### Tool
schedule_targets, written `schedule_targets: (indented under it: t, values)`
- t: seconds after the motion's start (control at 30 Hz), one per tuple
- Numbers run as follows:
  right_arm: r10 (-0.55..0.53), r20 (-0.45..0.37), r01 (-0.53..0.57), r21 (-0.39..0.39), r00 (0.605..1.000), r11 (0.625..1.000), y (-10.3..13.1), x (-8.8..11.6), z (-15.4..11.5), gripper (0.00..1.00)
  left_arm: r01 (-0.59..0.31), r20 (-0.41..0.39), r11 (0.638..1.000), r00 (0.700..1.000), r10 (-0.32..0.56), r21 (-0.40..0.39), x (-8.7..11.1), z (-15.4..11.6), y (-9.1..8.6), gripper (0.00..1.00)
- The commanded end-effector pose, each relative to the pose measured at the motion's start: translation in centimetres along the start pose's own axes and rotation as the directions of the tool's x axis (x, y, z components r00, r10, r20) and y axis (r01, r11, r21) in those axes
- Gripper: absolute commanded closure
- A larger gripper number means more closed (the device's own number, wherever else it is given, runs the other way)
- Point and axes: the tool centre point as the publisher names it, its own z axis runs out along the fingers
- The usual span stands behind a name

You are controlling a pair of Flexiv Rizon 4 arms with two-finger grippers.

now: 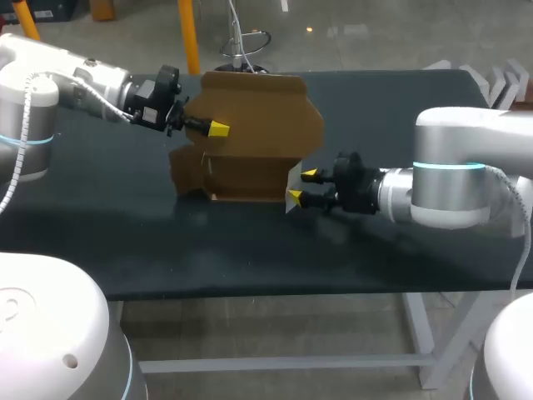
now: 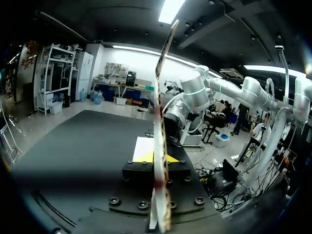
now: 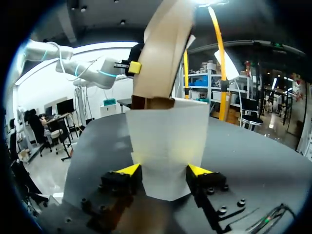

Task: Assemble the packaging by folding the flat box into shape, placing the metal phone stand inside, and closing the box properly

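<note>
**Partly Folded Carton Held Upright**

Brown cardboard box (image 1: 258, 125), partly folded, stands on the dark worktop (image 1: 250, 250). Left tool (image 1: 218, 128) is clamped on its upper side panel. Right tool (image 1: 301, 187) sits at the box's white flap (image 3: 168, 141); it is not gripping it yet.

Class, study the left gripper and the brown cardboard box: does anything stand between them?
Nothing visible does. The left gripper is shut on a panel of the brown cardboard box, which shows edge-on between its yellow tips in the left wrist view.
</note>
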Motion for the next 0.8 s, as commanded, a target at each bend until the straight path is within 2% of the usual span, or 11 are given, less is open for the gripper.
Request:
schedule_targets:
  t: [0.03, 0.4, 0.6, 0.67, 0.8]
  values:
    - [0.008, 0.067, -0.007, -0.02, 0.998, 1.0, 0.0, 0.2, 0.9, 0.39, 0.0, -0.003, 1.0, 1.0, 0.0, -0.002, 0.0, 0.2, 0.1, 1.0]
    - [0.06, 0.209, -0.056, -0.027, 0.976, 0.998, 0.1, -0.6, 1.9, 0.35, 0.0, -0.003, 1.0, 1.0, 0.0, -0.002, 0.0, 0.2, 0.1, 1.0]
    - [0.087, 0.276, -0.08, -0.039, 0.957, 0.996, 0.2, -1.0, 2.0, 0.4, 0.0, -0.003, 1.0, 1.0, 0.0, -0.002, 0.0, 0.2, 0.1, 1.0]
    - [0.091, 0.297, -0.084, -0.034, 0.95, 0.996, 0.3, -1.2, 2.1, 0.46, 0.0, -0.003, 1.0, 1.0, 0.0, -0.002, 0.0, 0.2, 0.1, 1.0]
    - [0.106, 0.345, -0.102, -0.031, 0.932, 0.994, 0.2, -1.4, 2.4, 0.5, 0.0, -0.003, 1.0, 1.0, 0.0, -0.002, 0.0, 0.2, 0.1, 1.0]
